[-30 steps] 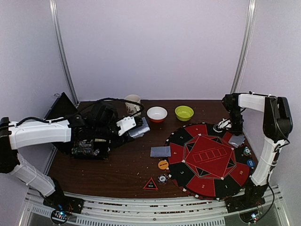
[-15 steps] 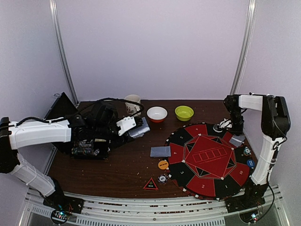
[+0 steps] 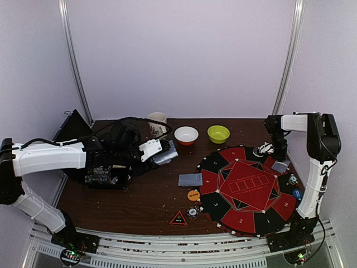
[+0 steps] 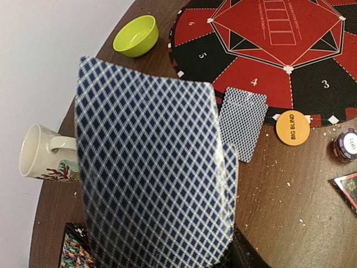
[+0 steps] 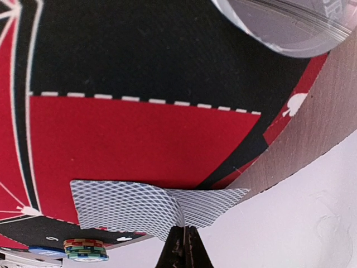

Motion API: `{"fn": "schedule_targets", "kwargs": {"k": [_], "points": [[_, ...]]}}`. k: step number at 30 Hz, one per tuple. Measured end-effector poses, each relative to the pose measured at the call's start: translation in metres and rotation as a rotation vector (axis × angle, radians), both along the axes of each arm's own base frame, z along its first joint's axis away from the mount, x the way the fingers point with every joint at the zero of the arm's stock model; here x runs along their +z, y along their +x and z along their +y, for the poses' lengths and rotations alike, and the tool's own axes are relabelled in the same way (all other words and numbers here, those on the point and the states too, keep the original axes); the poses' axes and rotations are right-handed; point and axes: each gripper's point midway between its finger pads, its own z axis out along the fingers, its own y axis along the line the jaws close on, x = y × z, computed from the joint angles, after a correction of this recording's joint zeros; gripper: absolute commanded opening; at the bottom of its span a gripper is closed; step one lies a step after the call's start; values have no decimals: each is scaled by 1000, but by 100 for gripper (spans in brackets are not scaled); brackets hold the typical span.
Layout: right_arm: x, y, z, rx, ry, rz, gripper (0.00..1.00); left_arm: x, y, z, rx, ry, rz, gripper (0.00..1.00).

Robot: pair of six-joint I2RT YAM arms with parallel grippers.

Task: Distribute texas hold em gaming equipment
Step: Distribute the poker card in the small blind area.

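Playing card (blue-grey back) pinched, apparently bent, in right end effector.

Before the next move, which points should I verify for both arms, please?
1. Left gripper grips the deck: ok.
2. Right gripper shut on its card: ok.
3. That card touching the mat: cannot tell.
4. Seat 4 card lying flat, face down: ok.
5. Mug clear of the mat: ok.
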Motion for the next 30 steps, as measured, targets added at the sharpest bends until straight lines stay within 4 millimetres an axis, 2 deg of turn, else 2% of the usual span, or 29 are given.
{"fn": "schedule_targets", "kwargs": {"k": [4,11,21,22,26,28,30], "points": [[-3,2,-2,-1,-4,1,9,0,0,0,0,0,1,45],[-3,10,-4,-3,-18,-31,43,0,0,0,0,1,1,45],[7,28,-5,-25,-43,-136,64,0,0,0,0,1,1,45],[12,32,-3,-32,-40,-166,69,0,0,0,0,1,1,45],[50,55,15,-79,4,-376,76,0,0,0,0,1,1,45],[84,69,30,-126,48,-545,84,0,0,0,0,1,1,45],[117,77,45,-169,102,-690,87,0,0,0,-1,1,1,45]]}}
